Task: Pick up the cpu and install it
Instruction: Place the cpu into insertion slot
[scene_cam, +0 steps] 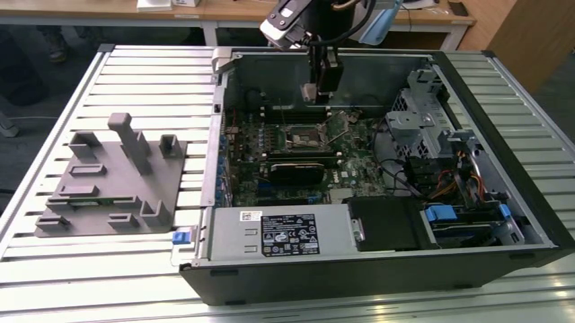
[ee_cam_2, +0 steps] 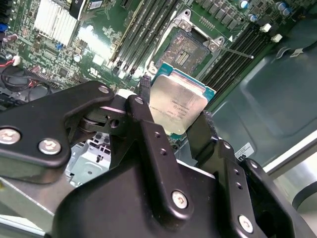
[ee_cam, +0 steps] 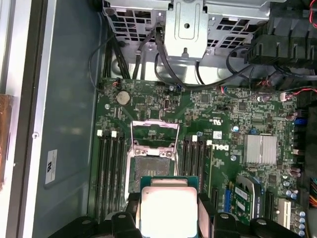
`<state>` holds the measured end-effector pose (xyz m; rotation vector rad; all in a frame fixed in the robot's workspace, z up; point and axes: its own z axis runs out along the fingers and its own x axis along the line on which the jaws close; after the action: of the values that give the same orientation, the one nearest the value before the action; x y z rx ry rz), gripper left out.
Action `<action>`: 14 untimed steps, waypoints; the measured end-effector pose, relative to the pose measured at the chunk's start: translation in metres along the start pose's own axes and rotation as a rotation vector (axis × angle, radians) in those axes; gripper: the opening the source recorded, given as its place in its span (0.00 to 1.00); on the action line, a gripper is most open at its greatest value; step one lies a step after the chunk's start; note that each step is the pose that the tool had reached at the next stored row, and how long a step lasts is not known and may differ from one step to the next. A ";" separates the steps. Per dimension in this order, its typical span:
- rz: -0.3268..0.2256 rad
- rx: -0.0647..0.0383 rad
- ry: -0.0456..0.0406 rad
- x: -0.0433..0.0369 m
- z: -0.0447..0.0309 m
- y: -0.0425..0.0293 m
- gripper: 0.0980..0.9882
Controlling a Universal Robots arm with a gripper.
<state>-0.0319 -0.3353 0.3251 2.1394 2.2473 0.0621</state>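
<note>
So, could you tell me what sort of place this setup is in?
Probably a robotics lab bench for PC assembly: an open computer case lies on a slatted metal table, and the gripper holds the cpu over its motherboard.

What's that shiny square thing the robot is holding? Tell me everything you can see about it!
The cpu is a small flat square chip with a shiny silver metal top and a thin green rim. Faint print marks the top. The gripper holds it by two opposite edges between its black fingers, in the air over the motherboard, close to the open socket. Only the fingers touch it.
</note>
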 end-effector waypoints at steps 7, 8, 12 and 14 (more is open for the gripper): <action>0.000 0.000 0.0000 0.0000 0.0059 -0.0003 0.50; 0.000 0.000 0.0000 0.0000 0.0065 -0.0004 0.50; 0.000 0.000 0.0000 0.0000 0.0094 -0.0005 0.50; 0.000 0.000 0.0000 0.0000 0.0109 -0.0006 0.50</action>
<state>-0.0319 -0.3353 0.3142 2.1394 2.2473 0.0622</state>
